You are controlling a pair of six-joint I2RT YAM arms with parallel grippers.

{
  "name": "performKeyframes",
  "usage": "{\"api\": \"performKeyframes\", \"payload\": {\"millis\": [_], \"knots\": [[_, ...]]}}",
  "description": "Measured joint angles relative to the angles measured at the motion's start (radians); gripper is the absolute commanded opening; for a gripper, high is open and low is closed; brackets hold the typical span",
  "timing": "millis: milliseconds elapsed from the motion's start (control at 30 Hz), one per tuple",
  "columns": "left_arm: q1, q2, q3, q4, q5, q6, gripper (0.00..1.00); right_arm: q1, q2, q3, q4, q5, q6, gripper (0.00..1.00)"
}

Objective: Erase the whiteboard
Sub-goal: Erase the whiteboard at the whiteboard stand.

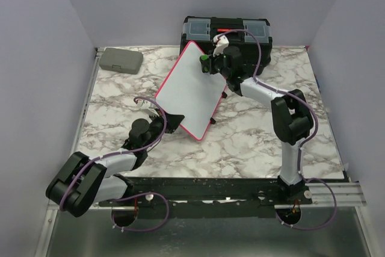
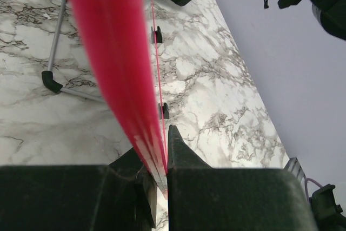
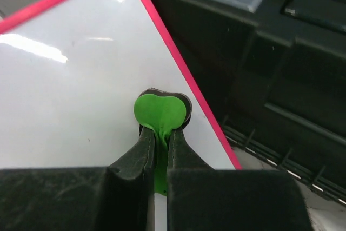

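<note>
The worktop (image 1: 252, 142) is white with grey swirls, like marble. Plain pale purple walls (image 1: 42, 52) stand around it on three sides. The light is soft and even.

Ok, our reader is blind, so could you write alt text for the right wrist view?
The right gripper pinches a small green eraser against the whiteboard near its pink-framed corner. A black toolbox sits just beyond the board's edge.
</note>
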Motion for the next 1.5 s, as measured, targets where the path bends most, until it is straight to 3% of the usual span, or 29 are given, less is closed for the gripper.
{"api": "performKeyframes", "payload": {"millis": [133,367,667,867,1167,1500], "knots": [[0.006,-0.004,0.000,-0.002,0.011,0.003,0.00,-0.009,-0.047,-0.130,0.060,-0.029,-0.061,0.01],[0.016,-0.005,0.000,-0.006,0.023,0.010,0.00,0.010,-0.183,-0.365,0.081,-0.210,-0.143,0.01],[0.027,-0.006,0.000,-0.021,0.023,0.018,0.00,0.182,-0.271,-0.392,0.050,-0.449,-0.177,0.01],[0.035,-0.013,0.005,-0.044,0.023,0.018,0.00,0.067,-0.183,-0.327,0.069,-0.566,-0.117,0.01],[0.031,-0.017,0.008,-0.042,0.038,0.030,0.00,-0.180,-0.042,-0.332,0.131,-0.504,-0.134,0.01],[0.031,-0.019,0.011,-0.044,0.047,0.048,0.00,-0.182,-0.029,-0.330,0.127,-0.423,-0.051,0.01]]}}
